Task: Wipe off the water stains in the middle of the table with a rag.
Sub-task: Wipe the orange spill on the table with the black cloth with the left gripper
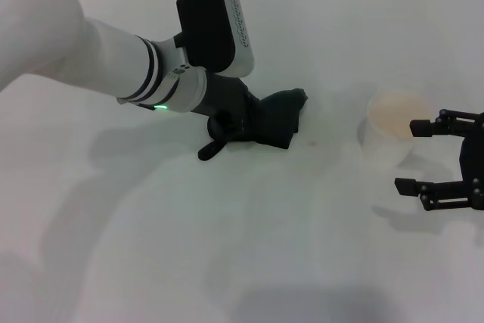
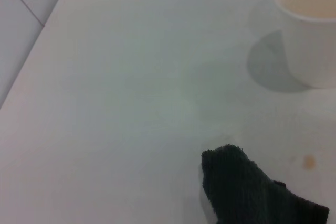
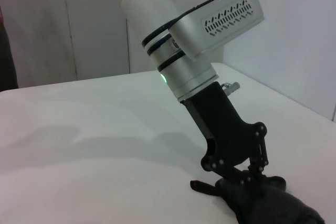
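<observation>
On the white table (image 1: 227,247), my left gripper (image 1: 234,132) is lowered and shut on the dark rag (image 1: 281,115), which is bunched on the surface. The same left gripper (image 3: 231,182) and rag (image 3: 275,208) show in the right wrist view. The water stain (image 1: 311,142) is a small orange spot just right of the rag, apart from it. In the left wrist view the rag (image 2: 247,192) lies beside the stain (image 2: 309,161). My right gripper (image 1: 407,155) hangs open at the right edge, next to a paper cup.
A pale paper cup (image 1: 389,128) holding light liquid stands right of the stain, close to the right gripper's fingers; the cup (image 2: 307,30) also shows in the left wrist view. The left arm (image 1: 91,51) reaches in across the left half of the table.
</observation>
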